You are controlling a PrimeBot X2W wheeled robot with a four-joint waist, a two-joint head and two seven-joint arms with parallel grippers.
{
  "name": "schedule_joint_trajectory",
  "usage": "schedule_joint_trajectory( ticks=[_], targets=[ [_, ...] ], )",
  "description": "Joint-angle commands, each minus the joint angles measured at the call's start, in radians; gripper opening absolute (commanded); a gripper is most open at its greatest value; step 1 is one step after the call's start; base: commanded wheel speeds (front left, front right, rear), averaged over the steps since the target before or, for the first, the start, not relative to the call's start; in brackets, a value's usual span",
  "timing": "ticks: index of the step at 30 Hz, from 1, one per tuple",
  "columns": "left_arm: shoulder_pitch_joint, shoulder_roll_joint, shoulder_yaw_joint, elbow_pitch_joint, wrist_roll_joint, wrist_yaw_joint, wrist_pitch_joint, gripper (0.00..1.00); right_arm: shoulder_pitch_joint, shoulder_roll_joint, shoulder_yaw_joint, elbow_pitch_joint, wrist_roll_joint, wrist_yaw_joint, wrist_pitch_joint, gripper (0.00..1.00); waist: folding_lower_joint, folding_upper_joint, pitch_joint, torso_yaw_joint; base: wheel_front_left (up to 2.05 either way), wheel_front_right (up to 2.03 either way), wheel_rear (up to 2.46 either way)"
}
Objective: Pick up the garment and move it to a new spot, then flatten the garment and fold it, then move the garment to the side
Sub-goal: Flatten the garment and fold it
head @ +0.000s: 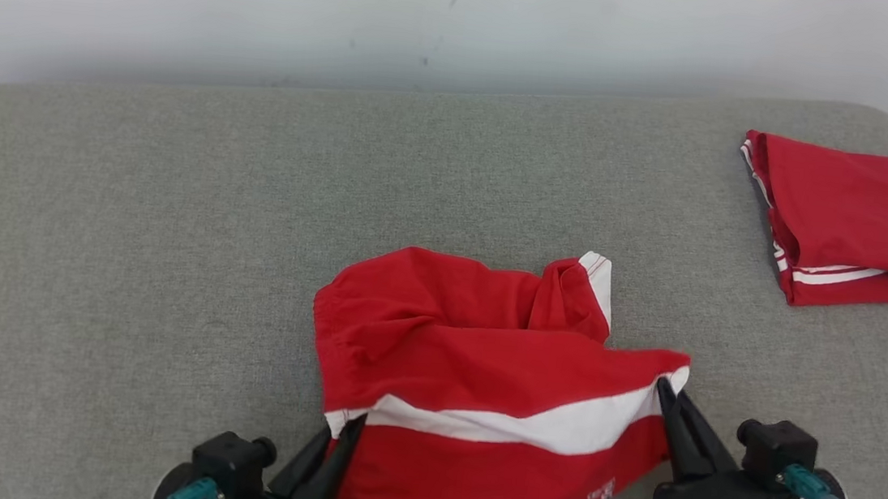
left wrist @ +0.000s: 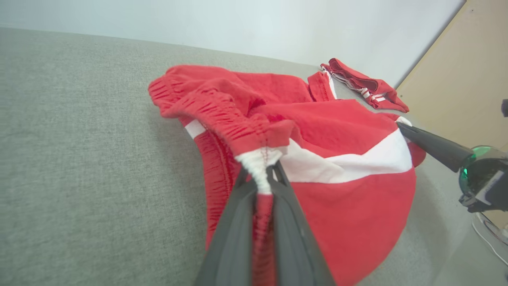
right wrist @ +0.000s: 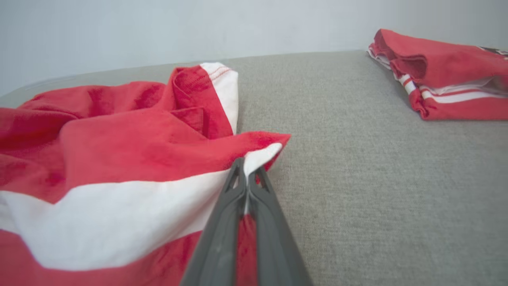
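Pinch on both ends of the shorts (head: 484, 343)
We are clamping our left gripper (head: 352, 426), jaws pressed together, on the gathered waistband where the white stripe (head: 541, 426) is ending, and our right gripper (head: 665, 385), equally tight, on the stripe's other tip. The shorts are lying crumpled in the middle of the cushion (head: 126, 251); a folded jersey (head: 846, 215) is sitting well apart at the far right.

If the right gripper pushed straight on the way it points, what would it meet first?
The shorts: the corner that the right gripper pinches folds just ahead of its tips. Beyond looks like bare cushion to the wall, though depth is unclear.
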Motion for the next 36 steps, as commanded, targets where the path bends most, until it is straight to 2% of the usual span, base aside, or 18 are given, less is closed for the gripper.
schedule_joint_trajectory(
  ticks=[1, 7, 10, 14, 15, 21, 30, 36],
  targets=[
    [-0.004, 0.006, 0.016, -0.011, -0.006, 0.002, 0.000, 0.00, 0.020, -0.006, -0.008, -0.028, -0.009, -0.003, 0.000, 0.00, 0.0000, 0.0000, 0.000, -0.003, 0.00, 0.00, 0.00],
    [-0.095, 0.016, 0.078, -0.067, -0.032, 0.002, 0.000, 0.00, -0.004, -0.024, -0.014, -0.179, 0.025, -0.003, 0.000, 0.00, 0.0000, 0.0000, 0.008, -0.021, 0.00, 0.00, 0.00],
    [-0.187, 0.040, 0.070, -0.078, -0.052, 0.002, 0.000, 0.00, -0.062, -0.043, 0.009, -0.227, 0.063, -0.003, 0.000, 0.00, 0.0000, 0.0000, 0.025, -0.032, 0.00, 0.00, 0.00],
    [-0.366, 0.081, 0.028, -0.077, -0.115, 0.002, 0.026, 0.00, -0.194, -0.080, 0.038, -0.251, 0.129, -0.003, 0.000, 0.00, 0.0000, 0.0000, 0.072, -0.045, 0.00, 0.00, 0.00],
    [-0.366, 0.081, 0.028, -0.077, -0.115, 0.002, 0.026, 0.00, -0.194, -0.080, 0.038, -0.251, 0.129, -0.003, 0.000, 0.00, 0.0000, 0.0000, 0.072, -0.045, 0.00, 0.00, 0.00],
    [-0.723, 0.143, 0.000, -0.054, -0.225, 0.001, 0.114, 0.00, -0.484, -0.133, 0.066, -0.273, 0.245, -0.003, 0.028, 0.00, 0.0000, 0.0000, 0.212, -0.052, 0.00, 0.00, 0.00],
    [-1.253, 0.200, -0.069, 0.072, -0.340, 0.002, 0.179, 0.00, -0.977, -0.154, 0.035, -0.156, 0.385, -0.003, 0.128, 0.00, 0.0000, 0.0000, 0.392, -0.051, 0.00, 0.00, 0.00],
    [-1.521, 0.223, -0.106, 0.202, -0.382, 0.002, 0.183, 0.00, -1.275, -0.169, 0.020, -0.005, 0.375, -0.003, 0.172, 0.00, 0.0000, 0.0000, 0.468, -0.049, 0.00, 0.00, 0.00]
  ],
)
